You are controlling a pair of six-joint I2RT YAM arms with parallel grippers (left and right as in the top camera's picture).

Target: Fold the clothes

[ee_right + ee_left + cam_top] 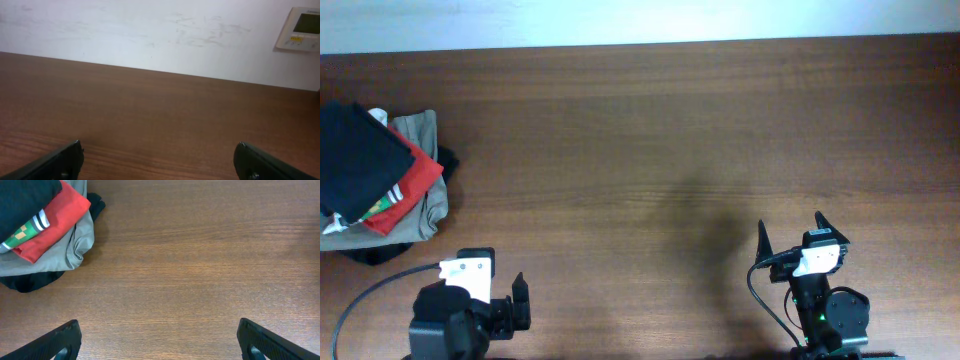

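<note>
A black folded garment (355, 160) lies on top of a pile of clothes at the table's far left edge; no print shows on it. It also shows in the left wrist view (25, 197). More black cloth (375, 255) sticks out from under the pile, so I cannot tell which one is the T-shirt. My left gripper (517, 300) (159, 330) is open and empty, raised at the front left, apart from the pile. My right gripper (790, 228) (159, 147) is open and empty at the front right over bare wood.
The pile also holds a white shirt with a green patch (27, 230), a red garment (408, 180) and a khaki one (425, 215). The brown wooden table (650, 130) ends at a white wall (150, 30) with a wall panel (300, 27).
</note>
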